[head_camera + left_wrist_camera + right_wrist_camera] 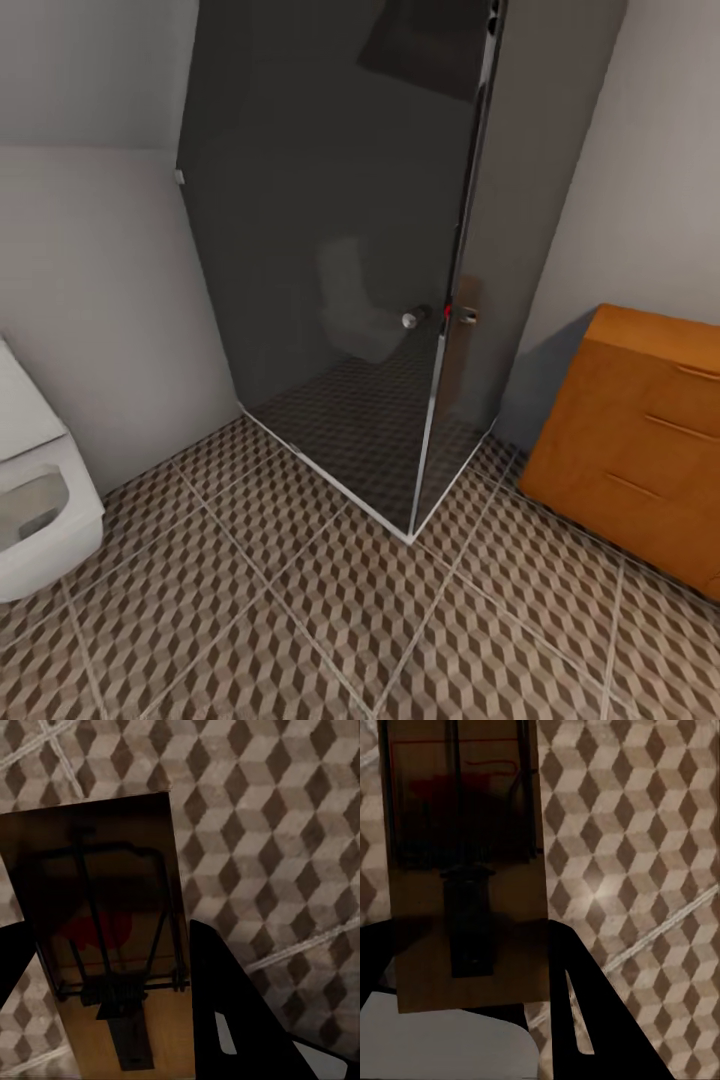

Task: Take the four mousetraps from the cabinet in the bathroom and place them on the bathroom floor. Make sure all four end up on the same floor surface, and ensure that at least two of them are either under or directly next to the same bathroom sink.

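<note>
In the left wrist view a mousetrap (105, 907), a brown wooden plate with dark wire parts and a red mark, sits between the black fingers (225, 1012) of my left gripper (105, 952), which is shut on it above the bathroom floor (285, 832). My right gripper (465, 945) is likewise shut on a second mousetrap (465, 855), its fingers (585, 1012) on either side, over the cube-patterned tiles (637, 832). The orange-brown cabinet (640, 440) stands at the right of the head view, its drawers closed.
A dark glass shower enclosure (350, 280) with a round door knob (410, 320) stands straight ahead in the corner. A white toilet (40, 510) is at the left edge. Patterned floor tiles (330, 620) stretch between them.
</note>
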